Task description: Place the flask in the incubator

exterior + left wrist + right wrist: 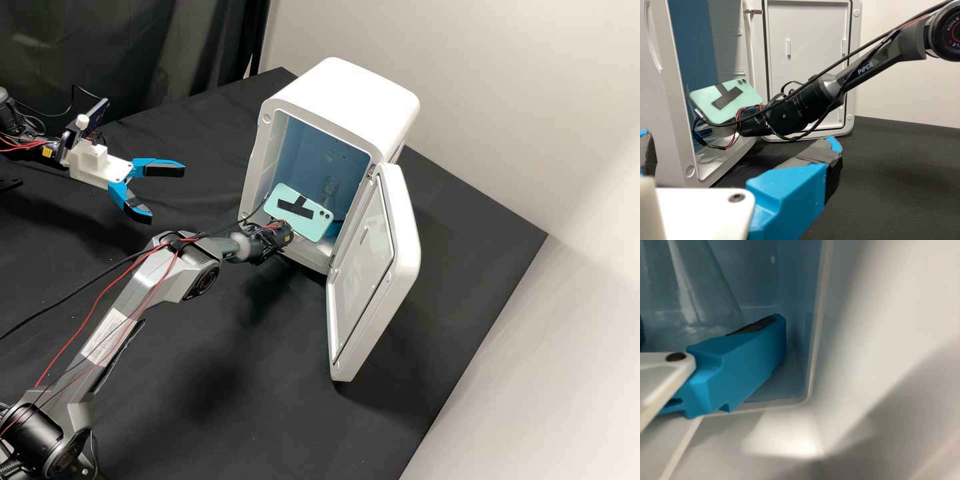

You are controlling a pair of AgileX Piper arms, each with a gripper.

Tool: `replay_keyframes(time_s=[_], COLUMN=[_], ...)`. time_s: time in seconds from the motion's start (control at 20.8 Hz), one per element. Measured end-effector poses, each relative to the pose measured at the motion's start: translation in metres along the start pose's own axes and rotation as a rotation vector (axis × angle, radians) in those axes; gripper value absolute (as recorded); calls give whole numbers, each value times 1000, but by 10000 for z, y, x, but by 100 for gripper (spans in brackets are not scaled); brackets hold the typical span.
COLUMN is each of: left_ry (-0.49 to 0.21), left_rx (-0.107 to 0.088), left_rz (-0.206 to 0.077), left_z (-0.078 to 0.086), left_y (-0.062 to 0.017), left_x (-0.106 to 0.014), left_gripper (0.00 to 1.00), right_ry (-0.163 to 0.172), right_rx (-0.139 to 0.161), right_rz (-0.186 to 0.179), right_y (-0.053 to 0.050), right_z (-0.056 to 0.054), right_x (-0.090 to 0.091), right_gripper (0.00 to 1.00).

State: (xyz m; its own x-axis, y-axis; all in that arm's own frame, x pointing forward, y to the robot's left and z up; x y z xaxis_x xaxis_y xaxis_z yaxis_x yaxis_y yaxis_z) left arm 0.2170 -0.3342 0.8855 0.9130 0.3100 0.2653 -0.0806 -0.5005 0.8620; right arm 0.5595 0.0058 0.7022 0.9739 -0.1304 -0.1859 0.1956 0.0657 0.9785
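Nearest, the dark grey right arm (140, 280) stretched from the desk's near left corner towards the incubator. Under it lay the black cloth-covered desk (267, 400). Close to its far right edge stood the white box-shaped incubator (353, 100), pale blue inside, its door (380, 267) swung open. Over the far left side hung the left tool (165, 193), blue fingers spread wide. Inside the cavity sat the right tool (710, 335), just beside the clear glass conical flask (695, 290). Whether it gripped the flask could not be told.
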Motion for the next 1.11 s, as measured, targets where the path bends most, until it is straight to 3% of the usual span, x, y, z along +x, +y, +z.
replay_keyframes(time_s=[0.34,0.43,0.63,0.82,1.11], left_ry=[0,0,0,0,6], left_rx=[0,0,0,0,1], left_rz=[0,0,0,0,2], left_z=[0,0,0,0,-19], left_y=[0,0,0,0,5], left_x=[0,0,0,0,-3], left_gripper=[100,100,100,100,100], right_ry=[0,19,53,52,56], right_rx=[3,10,35,85,105], right_rz=[3,-7,-26,-22,-16], right_y=[-25,-24,-16,37,89], right_z=[42,45,76,56,43], right_x=[13,12,-33,-65,-77], right_gripper=[100,100,100,100,100])
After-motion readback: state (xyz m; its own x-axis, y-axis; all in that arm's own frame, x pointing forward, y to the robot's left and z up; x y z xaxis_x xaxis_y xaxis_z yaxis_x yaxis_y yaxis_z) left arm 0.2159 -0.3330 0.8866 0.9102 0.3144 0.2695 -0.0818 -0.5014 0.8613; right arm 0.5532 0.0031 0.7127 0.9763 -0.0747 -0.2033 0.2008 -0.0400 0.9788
